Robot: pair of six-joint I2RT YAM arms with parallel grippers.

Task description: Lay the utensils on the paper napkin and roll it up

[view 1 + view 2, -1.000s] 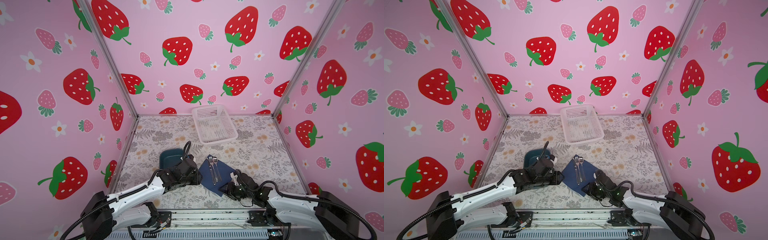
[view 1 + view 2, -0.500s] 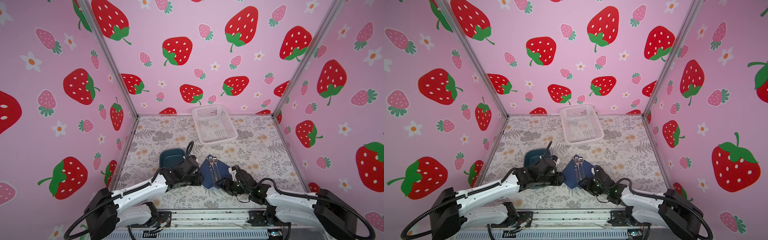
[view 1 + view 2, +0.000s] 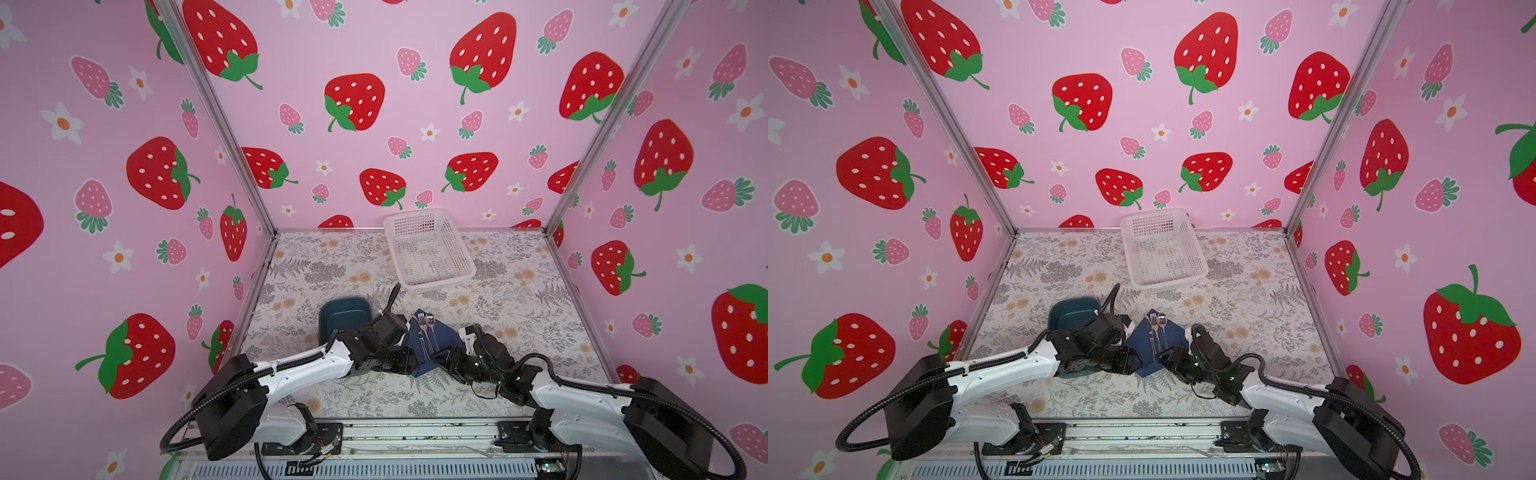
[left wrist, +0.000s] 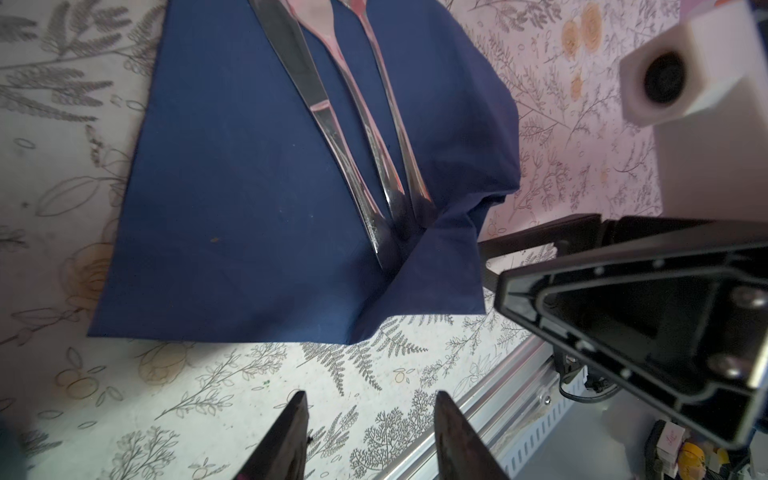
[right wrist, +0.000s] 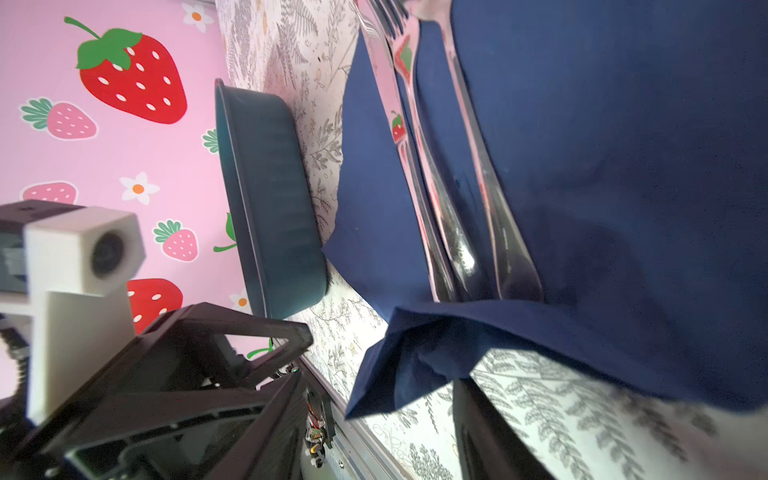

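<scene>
My left pincer (image 4: 370, 399) stands open with nothing between its jaws, hovering over bare tabletop (image 4: 199, 395) just on the near side of the paper napkin (image 4: 249, 208). My right pincer (image 4: 488, 266) sits at the napkin's raised near-right corner, and I cannot tell whether it pinches the paper or only touches it. That is my first worry: if the corner is not held, I judge the flap will spring flat and the roll will start loose. If it is held, a hard tug could tear such thin paper, or drag the sheet and scatter the utensils (image 4: 307, 79), which are slick and lie free. The two pincers are close together, so a careless reach could knock one into the other. The napkin lies in the near middle of the tabletop, between the arms, just right of the teal tray (image 3: 345, 316) and well apart from the white basket (image 3: 440, 284) at the far side. It is dark navy and mostly flat, with that one corner folded up over the handle ends. The three utensils rest on it side by side, handles near and bunched, heads far and slightly fanned.
</scene>
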